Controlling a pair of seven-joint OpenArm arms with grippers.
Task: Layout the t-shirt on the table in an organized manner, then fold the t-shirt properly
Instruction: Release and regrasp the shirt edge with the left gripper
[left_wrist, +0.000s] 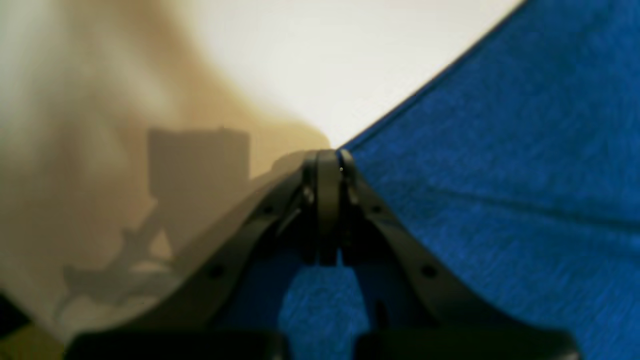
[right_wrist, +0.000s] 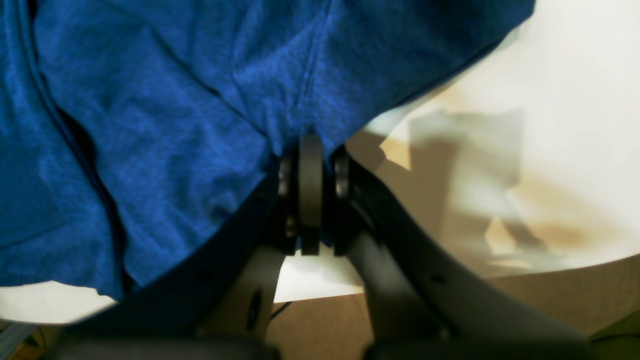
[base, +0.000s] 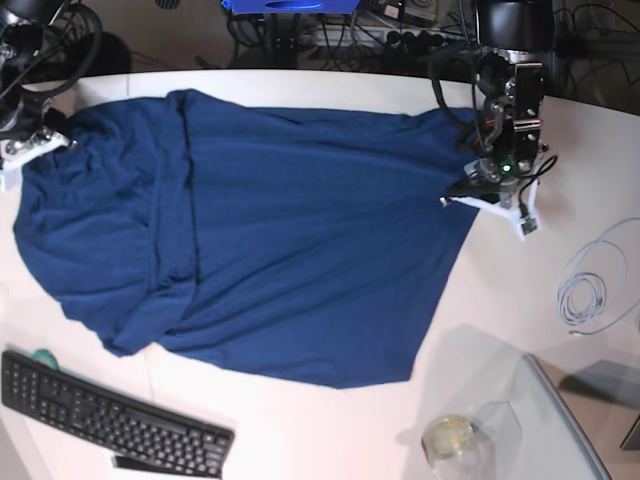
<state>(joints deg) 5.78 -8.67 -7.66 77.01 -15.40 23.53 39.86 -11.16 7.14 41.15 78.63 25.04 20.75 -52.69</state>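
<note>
Both jaws pinching t-shirt (base: 270, 230) edges

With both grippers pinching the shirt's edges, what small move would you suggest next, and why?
Probably draw the right gripper and left gripper gently apart. Both are shut on the t-shirt, which is bunched in folds near the right gripper's side on the table.

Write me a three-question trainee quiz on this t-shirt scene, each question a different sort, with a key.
1. True or false: the left gripper is shut on the t-shirt.
2. Multiple choice: the keyboard lies (A) on the shirt, (B) apart from it at the table's near edge, (C) under it.
3. Fill in: the right gripper pinches the shirt's ____.

Key: 1 true; 2 B; 3 edge.
</note>
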